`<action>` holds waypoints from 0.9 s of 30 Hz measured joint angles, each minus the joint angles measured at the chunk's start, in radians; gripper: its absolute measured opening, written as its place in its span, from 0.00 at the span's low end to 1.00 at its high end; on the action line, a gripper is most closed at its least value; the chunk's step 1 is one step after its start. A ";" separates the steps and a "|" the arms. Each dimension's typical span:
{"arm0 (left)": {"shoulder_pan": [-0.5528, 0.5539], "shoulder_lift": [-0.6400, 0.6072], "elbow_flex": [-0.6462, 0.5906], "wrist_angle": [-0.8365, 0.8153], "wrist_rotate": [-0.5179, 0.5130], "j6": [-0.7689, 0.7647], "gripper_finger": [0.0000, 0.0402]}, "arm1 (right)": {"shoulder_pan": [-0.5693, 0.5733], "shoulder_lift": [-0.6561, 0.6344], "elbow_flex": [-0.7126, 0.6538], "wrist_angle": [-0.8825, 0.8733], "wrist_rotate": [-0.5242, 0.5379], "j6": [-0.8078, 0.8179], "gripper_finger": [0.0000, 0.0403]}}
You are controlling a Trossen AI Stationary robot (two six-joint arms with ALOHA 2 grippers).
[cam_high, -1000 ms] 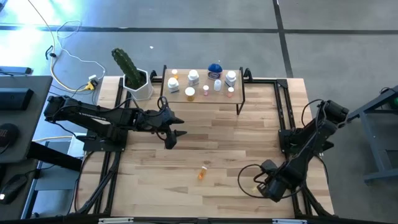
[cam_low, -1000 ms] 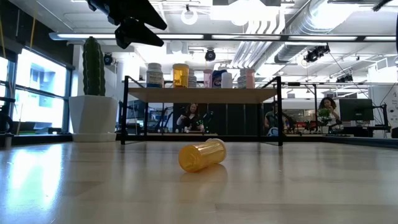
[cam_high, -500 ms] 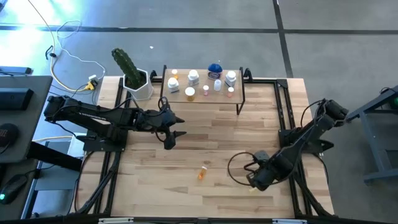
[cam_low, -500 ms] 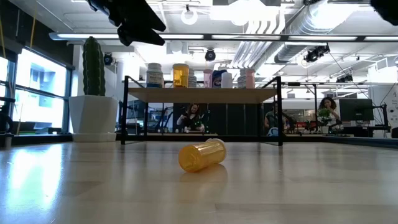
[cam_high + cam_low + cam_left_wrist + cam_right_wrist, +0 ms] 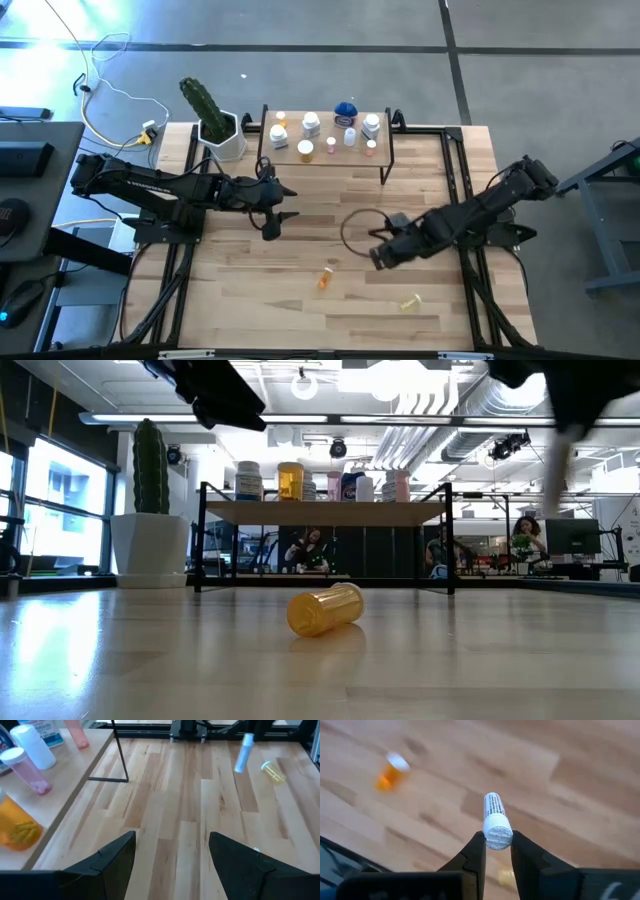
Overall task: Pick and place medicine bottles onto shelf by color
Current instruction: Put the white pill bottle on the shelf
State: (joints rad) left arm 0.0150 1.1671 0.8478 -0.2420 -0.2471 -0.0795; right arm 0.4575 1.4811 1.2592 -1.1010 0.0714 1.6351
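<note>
My right gripper (image 5: 377,260) hangs over the table's middle right, shut on a slim white bottle (image 5: 493,810), which the left wrist view also shows (image 5: 242,753). An orange bottle (image 5: 325,277) lies on its side on the table, left of that gripper. A yellowish bottle (image 5: 410,301) lies near the front edge. The shelf (image 5: 290,158) at the far side carries several bottles, white, orange, pink and blue. My left gripper (image 5: 172,865) stands open in the air in front of the shelf's left end, holding nothing. My right gripper pinches the white bottle's ribbed cap (image 5: 498,834) between its two fingers. The fingers come steeply from above, pointing down. The bottle hangs below them, its body pointing at the table, lifted clear.
A white pot with a green cactus (image 5: 218,128) stands left of the shelf. Black frame rails (image 5: 460,180) run along the table's left and right sides. Bare wood lies between the shelf and the orange bottle.
My right gripper has swung from the table's near right corner toward the middle and risen, staying shut on the white bottle. The yellowish bottle, covered by that gripper before, now lies in the open. My left gripper has rolled a little at the wrist.
</note>
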 joint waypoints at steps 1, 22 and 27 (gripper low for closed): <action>0.000 0.000 0.000 0.000 -0.004 0.011 0.60 | -0.019 0.000 0.015 -0.004 0.019 -0.021 0.14; 0.212 0.000 0.000 0.000 0.021 0.015 0.60 | -0.482 0.001 0.359 -0.045 0.240 -0.741 0.14; 0.259 0.000 0.000 0.000 0.019 -0.039 0.60 | -0.616 0.001 0.451 -0.056 0.184 -0.947 0.14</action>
State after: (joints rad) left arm 0.2735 1.1671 0.8478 -0.2420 -0.2279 -0.1180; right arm -0.1586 1.4818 1.7102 -1.1571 0.2552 0.6879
